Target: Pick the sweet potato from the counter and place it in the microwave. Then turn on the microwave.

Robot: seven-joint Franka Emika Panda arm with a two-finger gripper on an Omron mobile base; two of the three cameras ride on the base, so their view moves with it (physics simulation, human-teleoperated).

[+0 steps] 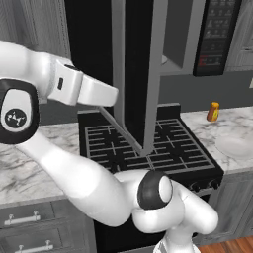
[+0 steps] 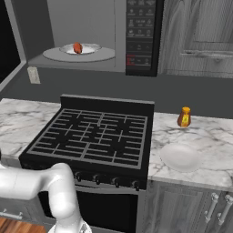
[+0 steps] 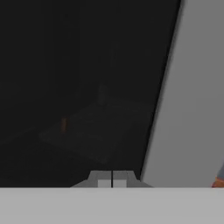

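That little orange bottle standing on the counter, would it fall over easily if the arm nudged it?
Probably, if pushed up high. The orange bottle stands upright and is taller than it is wide, so a nudge near its cap would likely tip it. It looks small and probably light, so a low push might just slide it across the smooth marble counter.

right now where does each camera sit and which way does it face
Left base view: behind the arm's left, facing the stove and open microwave door; white arm crosses it.
Right base view: behind its right, facing the microwave holding the sweet potato; arm link low left.
Hand view: on the hand, facing the dark door glass; shut gripper at bottom.
Both base views share stove, orange bottle, counter.
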